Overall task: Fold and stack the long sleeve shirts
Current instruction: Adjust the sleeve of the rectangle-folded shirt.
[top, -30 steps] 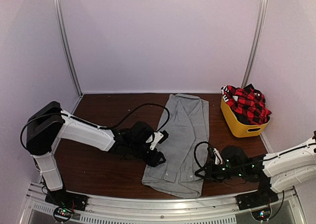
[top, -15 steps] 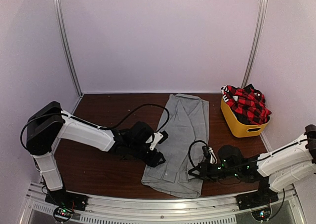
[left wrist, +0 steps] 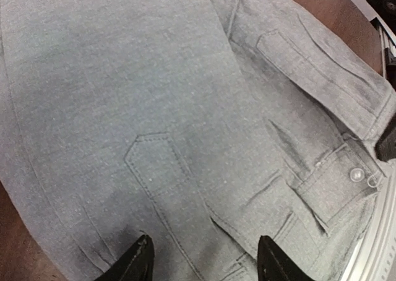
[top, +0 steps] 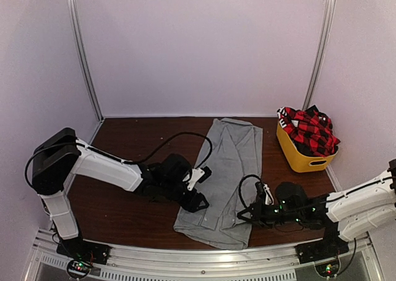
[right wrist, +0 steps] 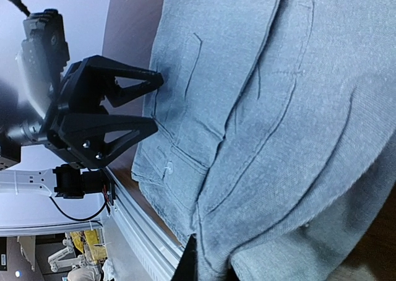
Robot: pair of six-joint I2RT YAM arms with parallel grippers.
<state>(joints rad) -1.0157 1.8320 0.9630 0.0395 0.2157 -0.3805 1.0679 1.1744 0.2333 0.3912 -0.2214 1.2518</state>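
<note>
The light-grey long sleeve shirt (top: pixel 230 169) lies lengthwise down the middle of the table, folded narrow, with its pocket (left wrist: pixel 154 160) and a buttoned cuff (left wrist: pixel 346 176) in the left wrist view. My left gripper (top: pixel 195 198) is low over its near left edge, and its fingertips (left wrist: pixel 141 259) stand apart on the cloth, open. My right gripper (top: pixel 244 216) is shut on the shirt's near right edge, where cloth (right wrist: pixel 278 138) bunches over its dark finger (right wrist: pixel 189 262). The red-and-black plaid shirt (top: pixel 308 130) is heaped in the tub.
A yellow plastic tub (top: pixel 299 160) stands at the right, close to the shirt's far corner. The metal front rail (top: pixel 204 256) runs just beyond the shirt's near hem. The left gripper (right wrist: pixel 105 117) shows in the right wrist view. Walls enclose three sides.
My right gripper has slid left along the near edge with the cloth in it, and the shirt's near end has shifted left. The left gripper has barely moved.
</note>
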